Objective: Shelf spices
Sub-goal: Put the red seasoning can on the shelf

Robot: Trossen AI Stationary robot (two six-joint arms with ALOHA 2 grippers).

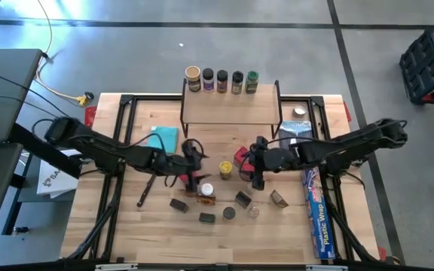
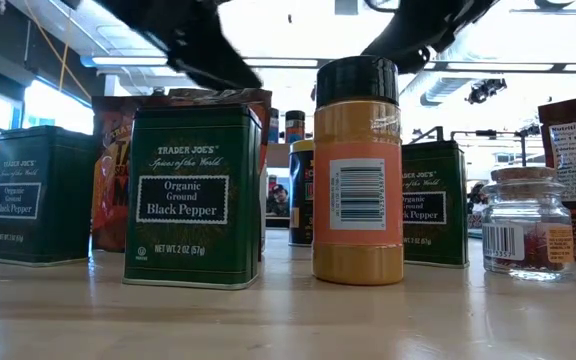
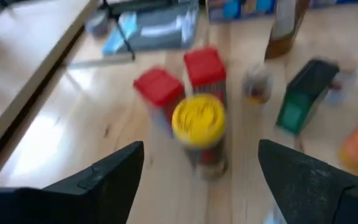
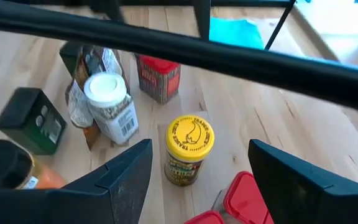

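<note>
five jars (image 1: 222, 80) on shelf (image 1: 229, 111)

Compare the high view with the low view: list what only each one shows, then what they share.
Only the high view shows the shelf with five jars lined along its back edge, the teal cloth and the blue plastic-wrap box. Only the low view shows the black pepper labels on the green tins and a barcode on the orange jar. Both show the two grippers and spice containers on the table.
</note>
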